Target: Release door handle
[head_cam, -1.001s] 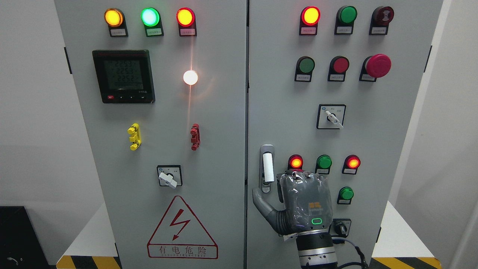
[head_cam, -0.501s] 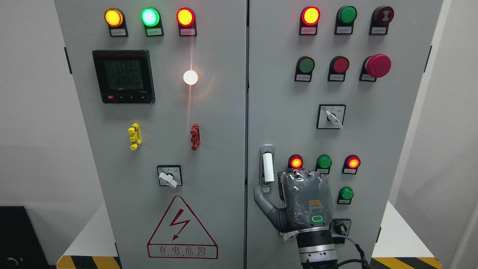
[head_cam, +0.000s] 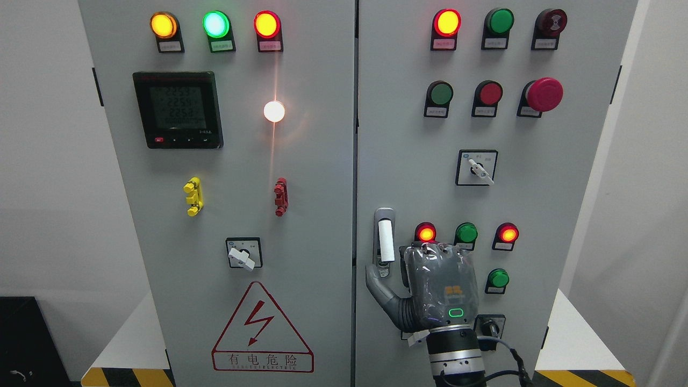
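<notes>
One right hand, fingers curled and empty, beside one door handle.

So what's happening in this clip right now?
A right robot hand is up against the right door of a grey electrical cabinet, just beside and below the door handle. Its thumb points up beside the handle's lower end; whether it touches is unclear. The handle sits upright and both doors look closed.

Door handle: silver plate, white vertical grip, upright, left edge of right cabinet door.
</notes>
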{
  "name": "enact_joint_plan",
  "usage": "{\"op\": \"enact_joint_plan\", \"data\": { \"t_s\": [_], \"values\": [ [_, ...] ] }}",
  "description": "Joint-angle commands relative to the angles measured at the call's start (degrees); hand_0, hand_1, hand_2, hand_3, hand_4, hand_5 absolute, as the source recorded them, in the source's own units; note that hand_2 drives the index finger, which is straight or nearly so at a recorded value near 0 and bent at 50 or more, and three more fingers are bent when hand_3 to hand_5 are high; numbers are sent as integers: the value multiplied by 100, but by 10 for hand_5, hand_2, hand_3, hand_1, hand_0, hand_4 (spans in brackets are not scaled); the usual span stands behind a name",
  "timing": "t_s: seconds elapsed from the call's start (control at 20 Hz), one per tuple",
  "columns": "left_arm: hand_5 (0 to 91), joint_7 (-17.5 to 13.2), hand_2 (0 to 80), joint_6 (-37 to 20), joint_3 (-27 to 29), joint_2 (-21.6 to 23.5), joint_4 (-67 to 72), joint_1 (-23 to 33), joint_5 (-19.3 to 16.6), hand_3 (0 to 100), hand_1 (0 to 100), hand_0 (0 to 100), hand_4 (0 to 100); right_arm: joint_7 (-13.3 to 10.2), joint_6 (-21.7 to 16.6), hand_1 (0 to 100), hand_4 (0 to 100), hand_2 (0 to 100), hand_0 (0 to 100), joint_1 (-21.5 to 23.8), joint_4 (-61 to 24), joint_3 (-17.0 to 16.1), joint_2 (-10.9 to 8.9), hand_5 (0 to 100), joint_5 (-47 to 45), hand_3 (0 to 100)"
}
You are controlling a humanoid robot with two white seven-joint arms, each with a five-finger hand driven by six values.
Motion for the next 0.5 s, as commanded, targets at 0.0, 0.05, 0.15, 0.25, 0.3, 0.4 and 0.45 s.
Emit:
{"op": "enact_joint_plan", "data": {
  "t_s": [0.0,0.05,0.15,0.25,0.3,0.4,0.45],
  "values": [
    [0,-1,0,-5,0,0,0,44,0,0,556,120,0,-7,-4,254,975,980,341,-65,104,-11,81,1000,-6,1000],
    [0,-1,0,4,0,0,0,44,0,0,556,120,0,-7,-4,254,975,980,341,-83,139,-11,90,1000,-6,1000],
    [0,-1,0,-5,0,9,0,53,0,0,556,120,0,-7,-4,254,975,981,343,-83,166,-20,98,1000,-6,1000],
    [0,-1,0,-5,0,0,0,53,0,0,556,120,0,-7,-4,254,975,978,344,-101,166,-20,90,1000,-6,1000],
    [0,-1,0,-5,0,9,0,53,0,0,556,120,0,-7,-4,254,975,980,345,-109,174,-28,90,1000,-6,1000],
    [0,-1,0,4,0,0,0,53,0,0,556,120,0,-15,-4,256,975,979,344,-136,192,-55,90,1000,-6,1000],
    [0,-1,0,4,0,0,0,53,0,0,556,120,0,-15,-4,261,976,978,343,-136,192,-64,90,1000,-6,1000]
  ]
}}
